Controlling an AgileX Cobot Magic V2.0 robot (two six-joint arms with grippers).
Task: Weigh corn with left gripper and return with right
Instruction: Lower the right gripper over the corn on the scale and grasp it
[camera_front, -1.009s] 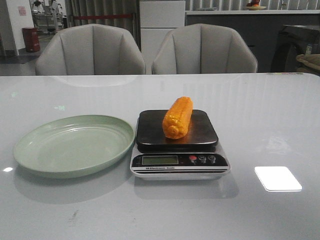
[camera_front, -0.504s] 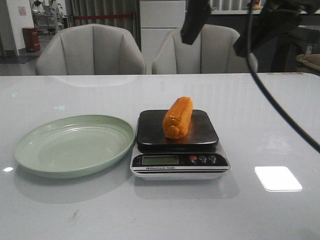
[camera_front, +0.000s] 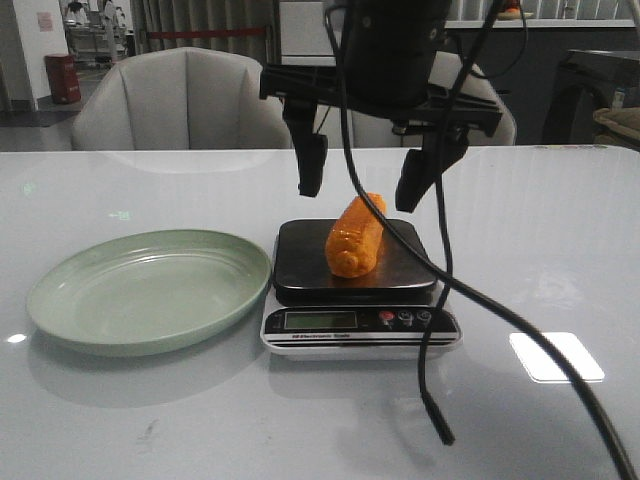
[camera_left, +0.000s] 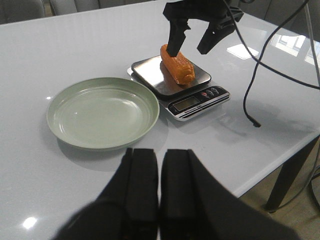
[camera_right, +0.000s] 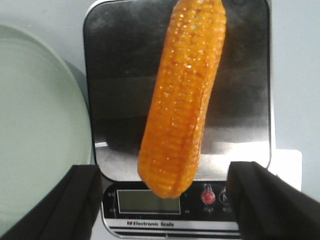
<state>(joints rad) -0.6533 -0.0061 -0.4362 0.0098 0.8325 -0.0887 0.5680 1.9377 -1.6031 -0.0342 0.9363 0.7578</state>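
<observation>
Evenly, softly lit from overhead. Bright rectangular glare on the glossy table (camera_front: 560, 250) at four o'clock of the scale (camera_front: 357, 300); small glint at nine o'clock of the plate (camera_front: 150, 288). Faint shadows beneath both. Slightly soft, perhaps noisy, in the background. Blurred, dark fingers (camera_left: 145, 200) up close.

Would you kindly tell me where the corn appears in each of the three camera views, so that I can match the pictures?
Front view: the corn lies on the scale's dark platform, just right of centre, below the open right gripper.
Left wrist view: the corn is in the upper middle, on the platform beyond the plate.
Right wrist view: the corn fills the centre, running top to bottom.
Shared landmark: the green plate beside the scale.
</observation>
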